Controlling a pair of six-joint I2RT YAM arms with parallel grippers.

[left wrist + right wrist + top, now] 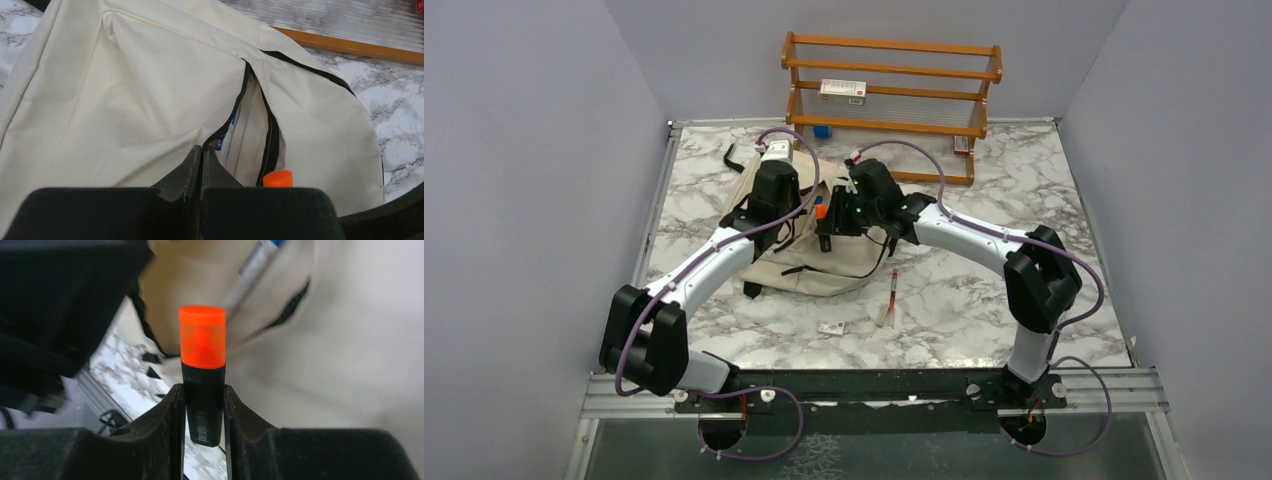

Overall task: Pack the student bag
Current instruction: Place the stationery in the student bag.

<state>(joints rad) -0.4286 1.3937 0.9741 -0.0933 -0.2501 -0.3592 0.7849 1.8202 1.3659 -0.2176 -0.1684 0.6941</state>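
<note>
Right now you are mid-insertion: the bag (150, 90) lies flat on the surface (984, 300), towards its far left, in front of the shelf (889, 90), with both arms meeting over it. Your left pincer (202, 155) is clenched on the near edge of the zipped opening (250, 135), apparently pinching zipper tape and fabric to hold the slit apart; something pale with blue print shows inside. Your right pincer (202, 390) is grasping a marker (202, 340) by its black barrel, orange cap leading, and that cap sits just beside the opening, at its near end. A blue-tipped pen (252, 265) shows blurred ahead of the cap, seemingly already inside the bag, though you cannot be sure from here. The next move likely calls for steering the cap into the gap between the two zipper lines, pushing the marker deep enough that it will not slide back out, and only then letting the right fingers part. Keep the left grip firm and perhaps lift a little, since the slit looks narrow. Another pen (891, 293) and a small card (831, 327) wait on the surface, so packing looks unfinished.
</note>
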